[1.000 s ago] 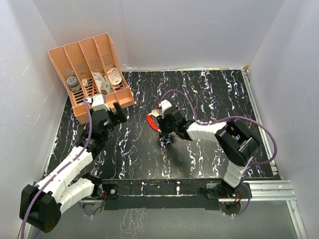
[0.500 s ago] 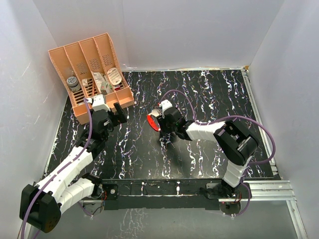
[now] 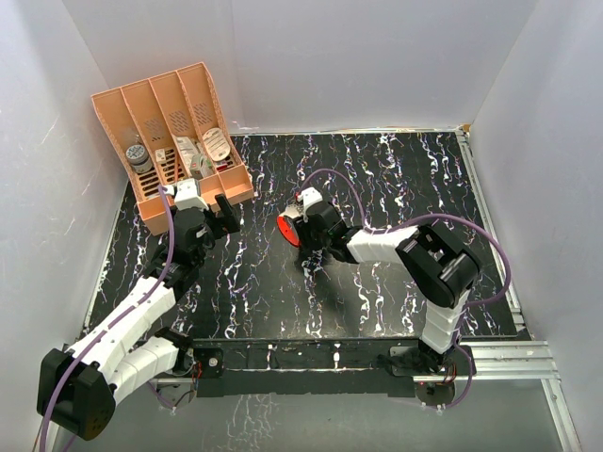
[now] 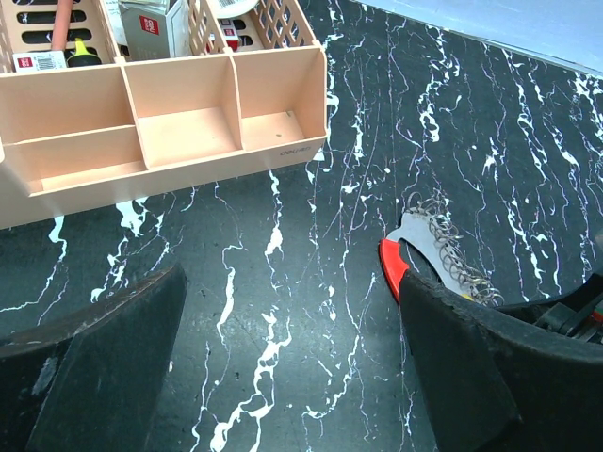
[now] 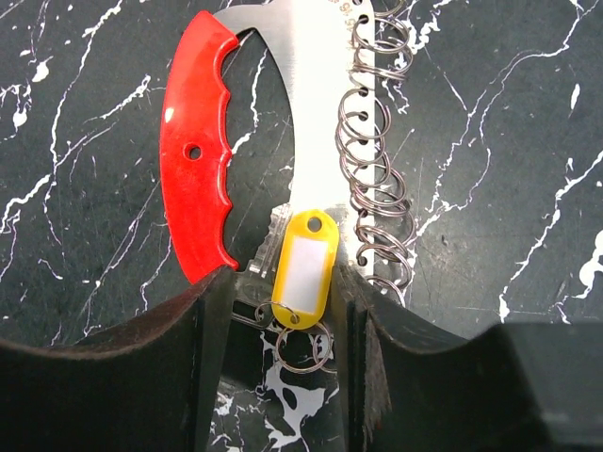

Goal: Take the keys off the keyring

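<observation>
In the right wrist view a key with a yellow tag [image 5: 301, 268] and a silvery blade [image 5: 268, 235] lies on a silvery plate with a red grip [image 5: 193, 169]. A row of wire rings [image 5: 377, 179] runs along the plate's edge. The small keyring [image 5: 306, 347] hangs at the tag's near end. My right gripper [image 5: 283, 294] stands open, one finger on each side of the tag and key. No red key shows. From above, the right gripper [image 3: 303, 224] is just right of the red grip [image 3: 285, 232]. My left gripper [image 4: 292, 306] hangs wide open and empty to the left of the plate [image 4: 419, 240].
A peach desk organiser [image 3: 240, 184] with several small items stands at the back left, just beyond the left gripper [image 3: 215, 213]. White walls close in the black marbled table [image 3: 396, 169] on three sides.
The right gripper has crept slightly left beside the red grip and its jaws have widened a little. The left arm has not moved.
</observation>
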